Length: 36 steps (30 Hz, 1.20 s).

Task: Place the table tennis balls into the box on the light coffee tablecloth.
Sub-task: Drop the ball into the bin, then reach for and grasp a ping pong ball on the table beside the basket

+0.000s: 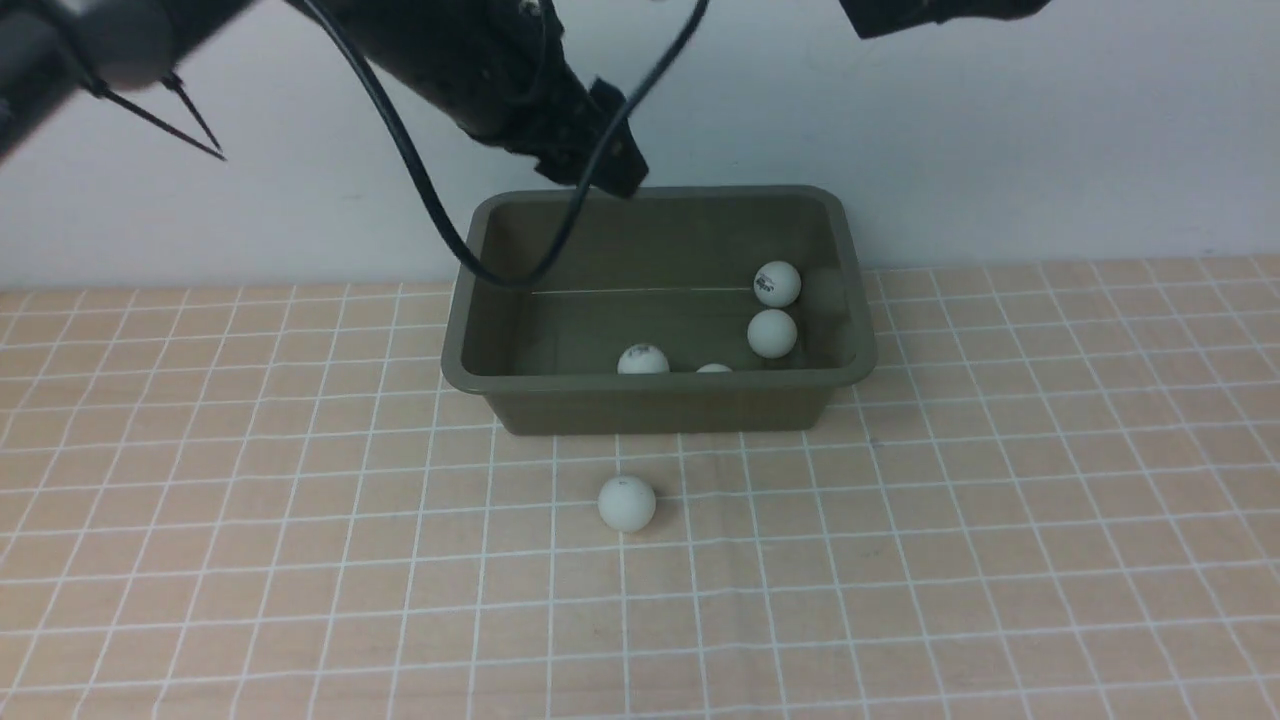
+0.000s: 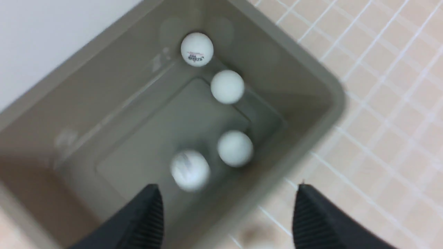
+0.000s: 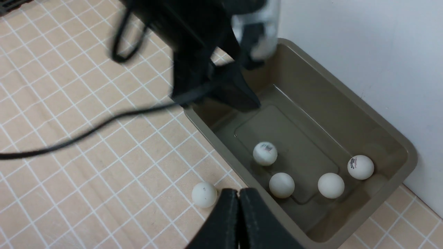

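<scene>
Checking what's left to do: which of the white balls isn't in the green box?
The ball lying alone on the checked cloth, just in front of the box; the other four sit inside it.

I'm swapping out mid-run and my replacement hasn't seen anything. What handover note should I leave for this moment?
Left gripper: open, empty, above the box.
Right gripper: shut, empty, raised.
Done: four table tennis balls lie in the box.
Left: the fifth ball sits on the light coffee tablecloth, just in front of the box's near wall; pick it up and drop it in.
</scene>
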Each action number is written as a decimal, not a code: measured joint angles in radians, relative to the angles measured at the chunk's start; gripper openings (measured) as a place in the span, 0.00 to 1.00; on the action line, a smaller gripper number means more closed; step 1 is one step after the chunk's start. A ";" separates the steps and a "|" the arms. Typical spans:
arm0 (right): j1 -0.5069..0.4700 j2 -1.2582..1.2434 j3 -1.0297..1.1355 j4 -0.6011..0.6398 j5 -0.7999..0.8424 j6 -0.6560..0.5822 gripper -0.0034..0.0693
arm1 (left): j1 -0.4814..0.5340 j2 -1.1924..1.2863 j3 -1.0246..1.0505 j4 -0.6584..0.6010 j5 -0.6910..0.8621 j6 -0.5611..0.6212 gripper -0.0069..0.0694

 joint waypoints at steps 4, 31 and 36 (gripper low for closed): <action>0.000 0.000 0.000 0.001 0.000 -0.004 0.02 | 0.000 -0.060 -0.019 0.017 0.096 -0.144 0.51; 0.000 0.000 0.000 0.000 0.000 -0.026 0.02 | -0.231 -0.226 0.719 0.188 -0.205 -0.357 0.32; 0.000 0.000 0.000 0.000 0.000 -0.026 0.02 | -0.232 -0.107 0.707 0.259 -0.291 -0.358 0.45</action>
